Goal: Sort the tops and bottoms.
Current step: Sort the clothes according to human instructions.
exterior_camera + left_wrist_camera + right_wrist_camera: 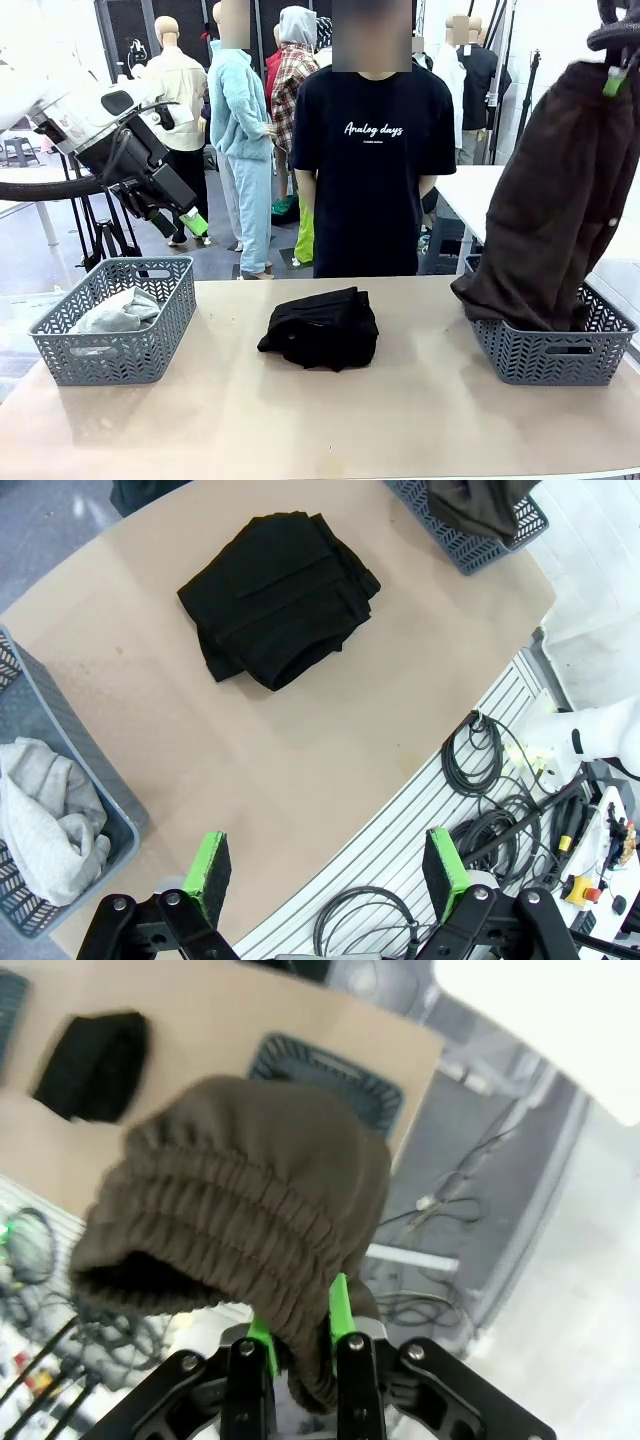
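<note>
At the tabletop's (400,420) left edge, a grey top (115,312) lies in the left basket (60,350), with the left gripper (182,226) held above it, fingers apart. A folded black garment (320,328) is seen mid-table. Brown trousers (560,200) (hanging lengthwise, lower end inside the right basket (550,360)) are clamped at the waistband by the right gripper (614,80) directly above.

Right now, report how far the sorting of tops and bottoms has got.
Done: the light grey top lies in the left basket. In hand: the right gripper is shut on the dark brown trousers, which hang with their lower end inside the right basket, not yet released. Left: the folded black garment lies on the table between the baskets, untouched; the left gripper is open, raised off the table.
</note>
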Motion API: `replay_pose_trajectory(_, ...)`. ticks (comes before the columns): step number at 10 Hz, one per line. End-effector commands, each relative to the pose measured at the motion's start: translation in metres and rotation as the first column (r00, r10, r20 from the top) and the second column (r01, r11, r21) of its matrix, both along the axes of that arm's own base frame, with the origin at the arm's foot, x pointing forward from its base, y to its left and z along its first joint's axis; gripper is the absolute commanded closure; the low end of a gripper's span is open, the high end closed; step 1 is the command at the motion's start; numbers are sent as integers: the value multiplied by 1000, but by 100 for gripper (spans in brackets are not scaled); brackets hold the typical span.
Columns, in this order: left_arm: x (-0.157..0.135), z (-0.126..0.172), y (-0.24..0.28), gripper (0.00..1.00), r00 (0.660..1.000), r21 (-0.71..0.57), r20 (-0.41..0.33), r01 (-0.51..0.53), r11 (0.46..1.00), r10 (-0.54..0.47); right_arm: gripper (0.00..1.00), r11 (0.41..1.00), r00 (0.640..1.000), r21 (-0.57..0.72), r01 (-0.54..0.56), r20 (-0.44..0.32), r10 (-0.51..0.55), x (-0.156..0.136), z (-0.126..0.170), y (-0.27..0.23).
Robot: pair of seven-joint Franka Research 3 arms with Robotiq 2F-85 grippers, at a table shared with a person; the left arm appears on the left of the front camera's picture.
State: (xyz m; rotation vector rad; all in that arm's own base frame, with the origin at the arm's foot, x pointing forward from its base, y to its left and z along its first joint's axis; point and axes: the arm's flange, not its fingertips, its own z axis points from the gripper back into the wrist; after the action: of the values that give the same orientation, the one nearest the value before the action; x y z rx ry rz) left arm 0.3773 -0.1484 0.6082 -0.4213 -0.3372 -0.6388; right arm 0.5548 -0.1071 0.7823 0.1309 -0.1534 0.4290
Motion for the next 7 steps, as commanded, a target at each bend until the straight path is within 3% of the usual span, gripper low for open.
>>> replay_pose_trajectory(1,0,1,0,0,1000,-7,0,-2,1000,2,100,992,995,113,-47,-82,56,56,-22,-24)
replay_pose_trajectory(4,0,1,0,0,1000,-7,0,-2,1000,2,100,984,975,165,-66,-199,99,94,-107,-32)
replay_pose_trajectory(6,0,1,0,0,1000,-7,0,-2,1000,2,100,981,960,159,-108,-238,144,103,-145,-22)
replay_pose_trajectory(7,0,1,0,0,1000,-7,0,-2,1000,2,100,986,945,135,-95,-299,132,107,-160,-22)
